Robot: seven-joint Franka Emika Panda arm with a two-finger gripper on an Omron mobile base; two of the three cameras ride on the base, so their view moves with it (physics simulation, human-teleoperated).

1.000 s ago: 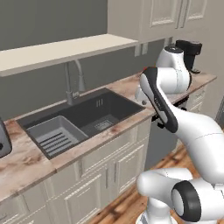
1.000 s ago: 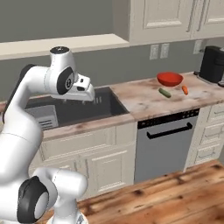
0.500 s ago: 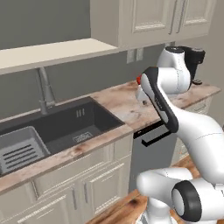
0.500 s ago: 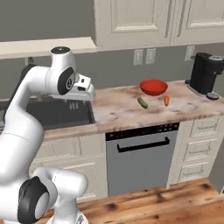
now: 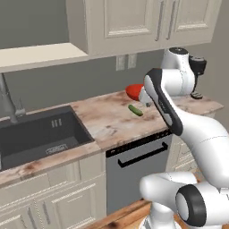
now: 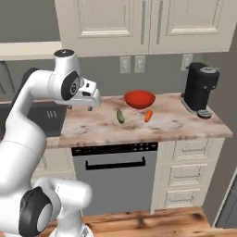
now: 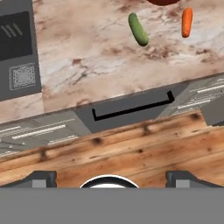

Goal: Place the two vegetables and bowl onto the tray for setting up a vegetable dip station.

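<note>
Overhead, end effector [image 6: 92,102] empty, fingers apart, well short of cucumber [image 6: 120,115], carrot [image 6: 148,115] and bowl [image 6: 140,98].

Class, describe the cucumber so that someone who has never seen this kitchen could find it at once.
Start at the marble-look counter above the dishwasher, right of the sink. In front of the red bowl lie two small vegetables. The cucumber is the green one, left of the orange carrot.
</note>
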